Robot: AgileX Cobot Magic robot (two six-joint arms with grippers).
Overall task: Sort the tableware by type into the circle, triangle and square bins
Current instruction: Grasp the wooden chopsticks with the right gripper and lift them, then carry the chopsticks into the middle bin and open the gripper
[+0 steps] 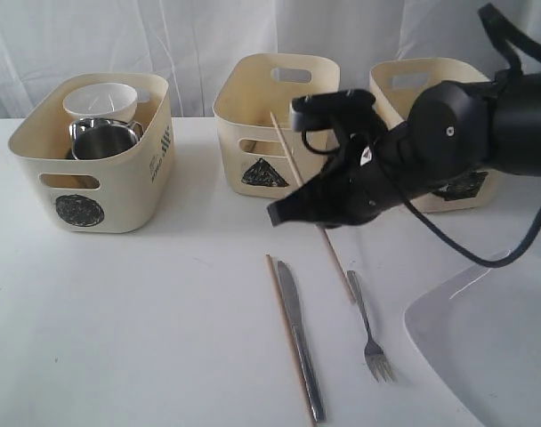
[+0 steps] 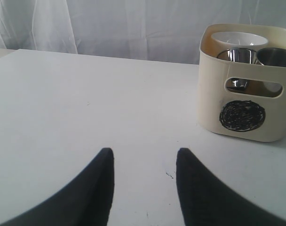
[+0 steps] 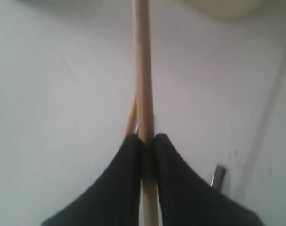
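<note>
Right wrist view is showing the right gripper [image 3: 145, 139] clenching one wooden chopstick [image 3: 143, 70] between its black jaws, which are pressing on both sides of the stick. In the exterior view this chopstick [image 1: 288, 156] is hanging tilted just in front of the triangle bin [image 1: 230, 133], with its upper end leaning near the bin's front wall. I cannot tell whether its lower end is touching the table.

I am judging that the stick is risking to swing or slide, because it is thin, round and smooth and the jaws are pinching it at only one place. Its upper end could also be knocking the front wall if the lift is too low.

The second chopstick [image 1: 274, 280] is lying flat farther in front of the triangle bin, touching the knife [image 1: 304, 356].

The left gripper [image 2: 143, 153] is standing released and is grasping nothing.
</note>
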